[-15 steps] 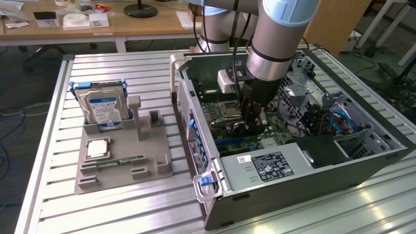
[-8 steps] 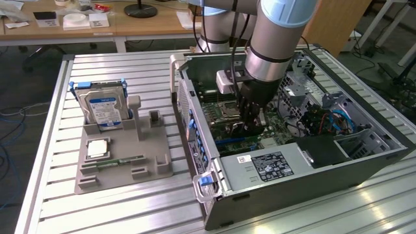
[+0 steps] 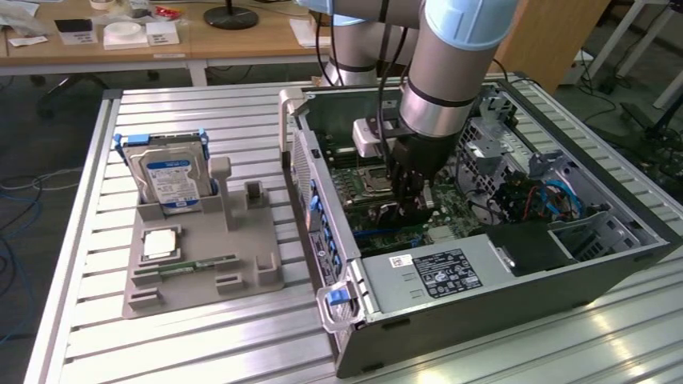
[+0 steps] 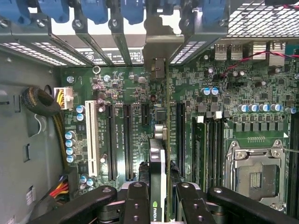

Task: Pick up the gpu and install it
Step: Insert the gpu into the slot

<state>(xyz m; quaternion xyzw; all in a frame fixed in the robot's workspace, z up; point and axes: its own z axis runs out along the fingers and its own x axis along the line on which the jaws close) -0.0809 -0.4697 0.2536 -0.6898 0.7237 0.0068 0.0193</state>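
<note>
Pinching the gpu (image 4: 157, 172) edge-on, claw (image 4: 159, 205) inside the open computer case (image 3: 555, 288), above the motherboard (image 4: 126, 121).

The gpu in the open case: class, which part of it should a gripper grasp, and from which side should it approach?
Grip the gpu across its thin thickness at the upper edge, coming straight down from above the motherboard. The card stands on edge over the slots, so only its two flat faces offer parallel surfaces. The gripper is clamped on it that way, one finger on each face.
</note>
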